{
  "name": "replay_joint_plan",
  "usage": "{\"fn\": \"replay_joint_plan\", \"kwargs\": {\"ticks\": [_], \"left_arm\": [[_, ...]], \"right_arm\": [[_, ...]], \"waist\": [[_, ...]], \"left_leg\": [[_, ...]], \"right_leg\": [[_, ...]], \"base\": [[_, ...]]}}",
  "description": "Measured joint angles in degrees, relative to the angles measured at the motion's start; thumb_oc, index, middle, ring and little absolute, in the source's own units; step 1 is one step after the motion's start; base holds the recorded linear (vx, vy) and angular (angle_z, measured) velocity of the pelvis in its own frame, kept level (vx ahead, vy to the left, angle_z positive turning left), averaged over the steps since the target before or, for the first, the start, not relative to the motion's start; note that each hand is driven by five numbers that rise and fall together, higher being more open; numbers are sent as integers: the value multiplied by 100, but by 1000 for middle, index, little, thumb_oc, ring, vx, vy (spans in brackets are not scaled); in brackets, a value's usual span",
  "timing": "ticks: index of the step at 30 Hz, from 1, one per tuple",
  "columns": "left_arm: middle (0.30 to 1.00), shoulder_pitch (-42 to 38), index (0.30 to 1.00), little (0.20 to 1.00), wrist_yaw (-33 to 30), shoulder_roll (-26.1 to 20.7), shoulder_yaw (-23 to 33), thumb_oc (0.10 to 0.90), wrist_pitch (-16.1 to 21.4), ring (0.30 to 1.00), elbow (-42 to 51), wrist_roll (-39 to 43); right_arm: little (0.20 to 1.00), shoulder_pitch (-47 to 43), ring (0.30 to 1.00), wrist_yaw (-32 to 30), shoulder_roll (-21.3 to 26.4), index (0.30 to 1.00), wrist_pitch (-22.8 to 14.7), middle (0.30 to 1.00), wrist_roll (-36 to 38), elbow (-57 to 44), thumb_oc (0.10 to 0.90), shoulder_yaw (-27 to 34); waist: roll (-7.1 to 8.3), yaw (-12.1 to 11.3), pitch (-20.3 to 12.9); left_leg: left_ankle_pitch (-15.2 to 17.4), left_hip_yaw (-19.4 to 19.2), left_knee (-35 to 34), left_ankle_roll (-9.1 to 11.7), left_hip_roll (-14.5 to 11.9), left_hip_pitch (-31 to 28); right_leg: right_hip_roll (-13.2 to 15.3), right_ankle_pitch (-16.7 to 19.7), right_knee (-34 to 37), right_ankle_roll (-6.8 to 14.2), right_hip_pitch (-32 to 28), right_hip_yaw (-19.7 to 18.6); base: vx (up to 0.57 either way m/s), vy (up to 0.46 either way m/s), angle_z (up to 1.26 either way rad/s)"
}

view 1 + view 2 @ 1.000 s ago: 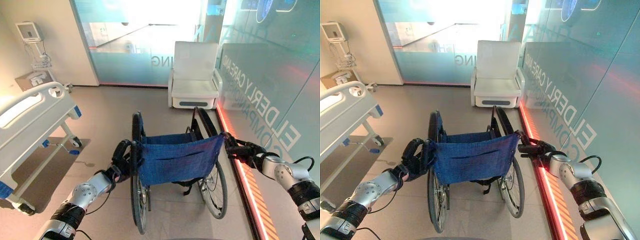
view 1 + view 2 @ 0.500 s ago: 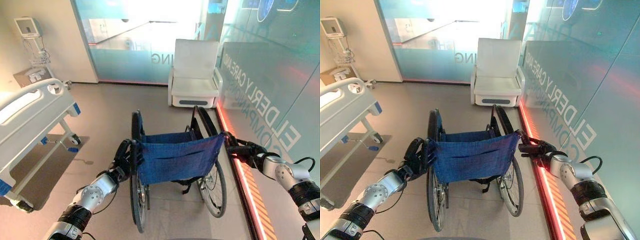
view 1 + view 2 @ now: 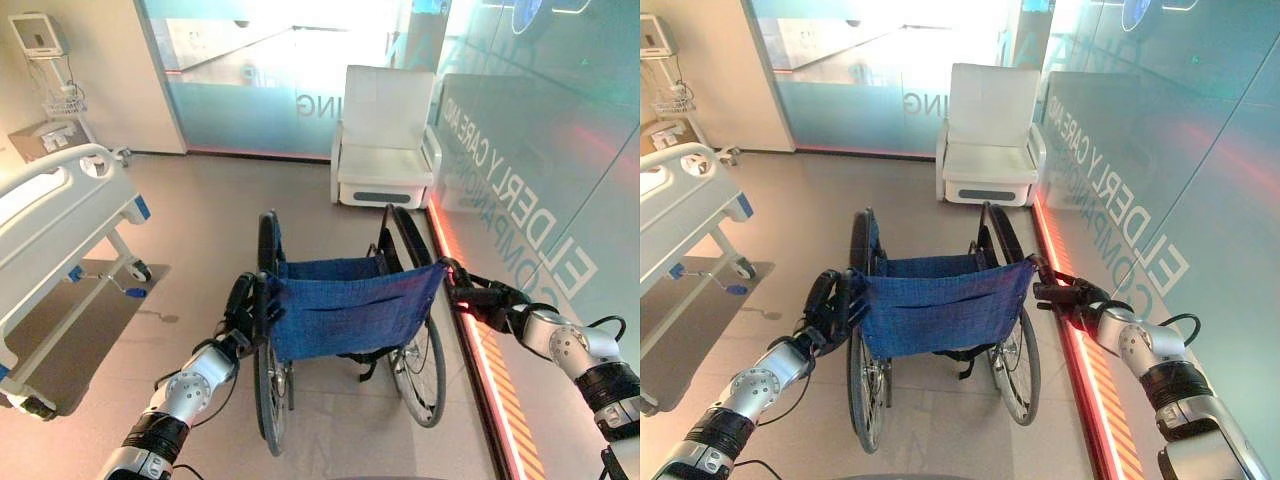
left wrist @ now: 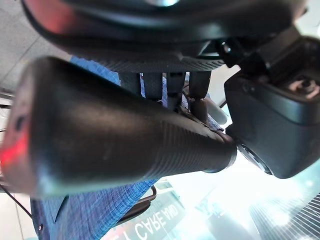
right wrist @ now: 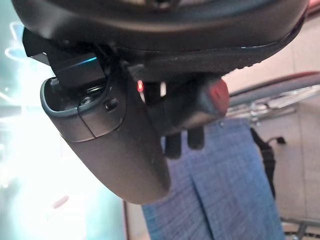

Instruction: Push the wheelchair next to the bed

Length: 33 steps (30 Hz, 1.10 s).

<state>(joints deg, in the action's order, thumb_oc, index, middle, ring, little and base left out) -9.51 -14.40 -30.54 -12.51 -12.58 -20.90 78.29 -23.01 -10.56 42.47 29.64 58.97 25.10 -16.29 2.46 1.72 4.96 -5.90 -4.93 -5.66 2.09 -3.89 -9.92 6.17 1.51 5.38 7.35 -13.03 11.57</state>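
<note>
The bed point(image 3: 60, 215) is standing at far left. The left hand point(image 3: 240, 305) is curling round the wheelchair's point(image 3: 345, 310) left handle; the wheelchair is sitting mid-floor, well apart from the bed. The right hand point(image 3: 478, 297) is gripping its right handle.

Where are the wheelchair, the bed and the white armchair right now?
wheelchair point(image 3: 350, 305), left eye view, on its blue fabric backrest.
bed point(image 3: 55, 215), left eye view, on its white footboard panel.
white armchair point(image 3: 990, 160), right eye view, on its seat cushion.
</note>
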Motion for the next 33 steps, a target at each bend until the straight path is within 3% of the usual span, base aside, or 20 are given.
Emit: {"fn": "replay_joint_plan", "kwargs": {"ticks": [1, 3, 4, 8, 19, 26, 29, 33], "left_arm": [[300, 0, 300, 300, 0, -2, 12, 400, -12, 300, 7, 0], [514, 0, 514, 514, 2, 35, 67, 543, -49, 514, 44, 73], [900, 0, 900, 900, 3, 68, 142, 800, -86, 900, 48, 359], [900, 2, 900, 900, 88, 115, 157, 800, 15, 900, 44, 1098], [900, 450, 900, 900, 1529, 412, 202, 800, 346, 900, 24, 1992], [900, 566, 900, 900, 1813, 769, 288, 800, 450, 900, 10, 2875], [900, 567, 900, 900, 1970, 836, 281, 800, 506, 900, 10, 2927], [900, 568, 900, 900, 2056, 778, 298, 800, 521, 900, -15, 2247]], "right_arm": [[300, 0, 300, 0, -6, 300, -6, 300, 0, 0, 400, 1], [300, 0, 300, 0, -18, 300, -37, 300, 0, 0, 400, 6], [300, 0, 300, 0, -36, 300, -66, 300, 0, 1, 400, 21], [300, 0, 300, 0, -46, 300, -159, 300, 0, 9, 400, 33], [300, 0, 300, 1, -115, 300, -274, 300, -1, 169, 400, 191], [300, 0, 300, 7, -168, 300, -333, 300, -1, 189, 400, 225], [300, 0, 300, 7, -169, 300, -353, 300, -1, 188, 400, 234], [300, 0, 300, 7, -170, 300, -358, 300, -1, 188, 400, 242]], "waist": [[7, 0, 6], [37, 4, 39], [54, 4, 71], [70, -12, 140], [134, -115, 213], [187, -103, 250], [234, -100, 297], [235, -95, 303]], "left_leg": [[1, 1, 0, -2, 1, 0], [1, 1, 1, -3, 4, 0], [1, -1, 1, -3, 4, -4], [1, -3, 2, -3, 6, -3], [0, -6, 2, -3, 13, 8], [-2, 6, 2, -3, 10, 18], [-11, 20, 2, -13, 12, 24], [-13, 29, 2, -14, 13, 25]], "right_leg": [[-14, 0, 0, 1, -1, -1], [-16, 0, 0, 1, -2, -2], [-16, 0, 0, 2, -6, -3], [-14, 3, -1, 6, -2, -7], [-15, 5, -24, 7, -4, -23], [-20, 8, -25, 9, -14, -10], [-21, 9, -26, 8, -22, 1], [-21, 9, -25, 8, -27, 9]], "base": [[25, 116, -1], [22, 91, 0], [19, 63, 0], [7, 31, 0], [-3, -8, 1], [-25, -50, 2], [-46, -48, 3], [-44, -23, 1]]}}
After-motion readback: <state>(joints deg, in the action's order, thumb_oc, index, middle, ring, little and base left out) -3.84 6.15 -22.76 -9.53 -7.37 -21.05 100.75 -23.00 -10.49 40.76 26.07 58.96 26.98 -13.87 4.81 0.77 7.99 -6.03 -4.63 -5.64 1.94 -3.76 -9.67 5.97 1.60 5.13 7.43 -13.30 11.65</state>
